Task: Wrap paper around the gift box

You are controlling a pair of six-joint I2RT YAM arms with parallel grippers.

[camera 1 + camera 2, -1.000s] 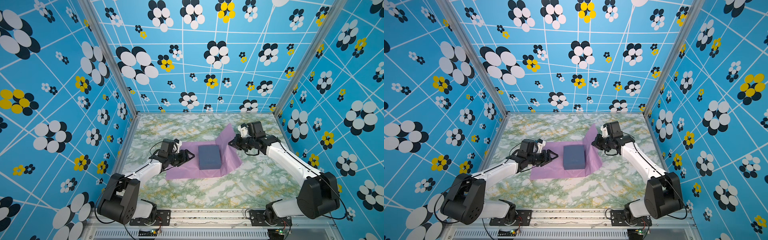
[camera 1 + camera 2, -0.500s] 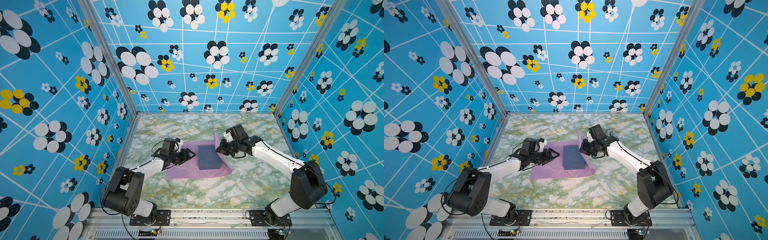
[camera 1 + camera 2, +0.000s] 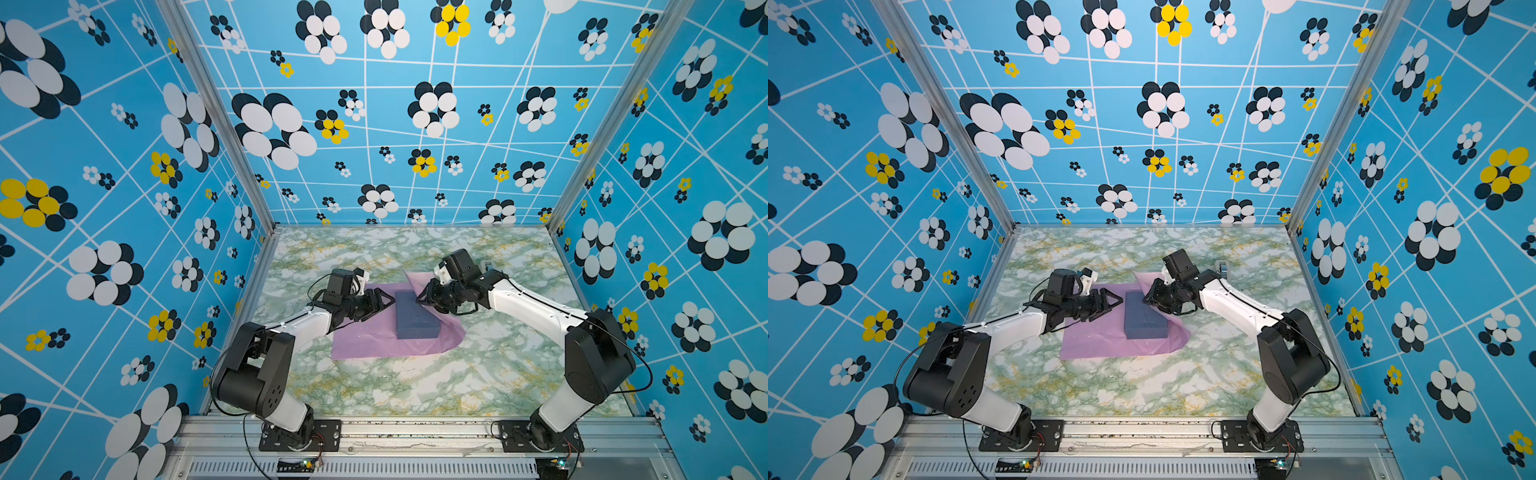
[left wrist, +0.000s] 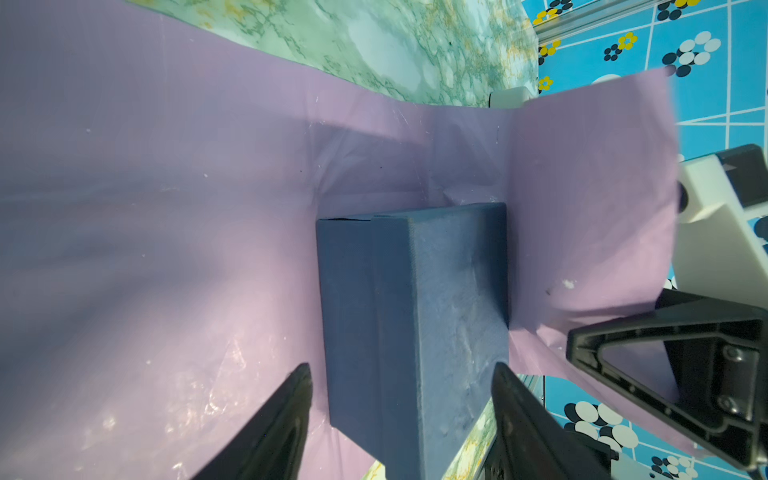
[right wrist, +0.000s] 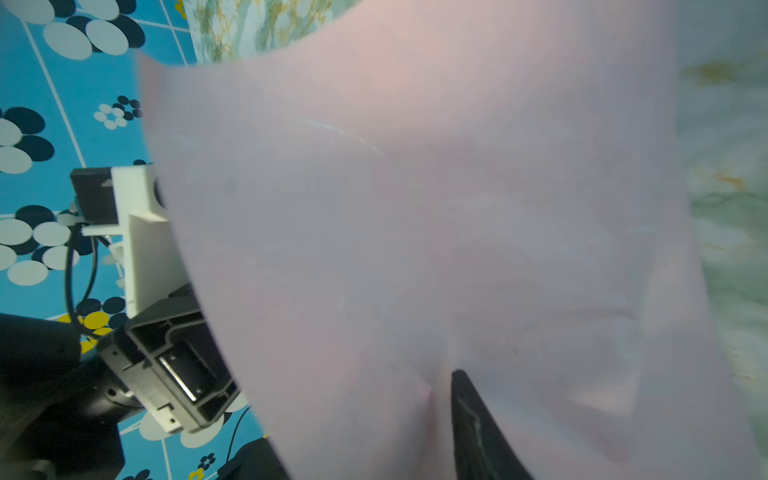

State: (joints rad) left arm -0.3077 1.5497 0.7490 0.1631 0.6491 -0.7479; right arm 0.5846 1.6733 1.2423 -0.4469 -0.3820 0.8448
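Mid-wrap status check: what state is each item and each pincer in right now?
gift box: lid closed, lying flat on the paper, top uncovered.
paper: spread flat under the box, right flap raised beside the box, pink underside showing.
left pincer: open, at the box's left side.
right pincer: at the raised flap; whether it is open or shut cannot be told.

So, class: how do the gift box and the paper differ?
The gift box is dark navy, the paper lilac. The gift box is a solid block, the paper a thin sheet. The gift box lies flat; one side of the paper stands lifted. Both are plain.
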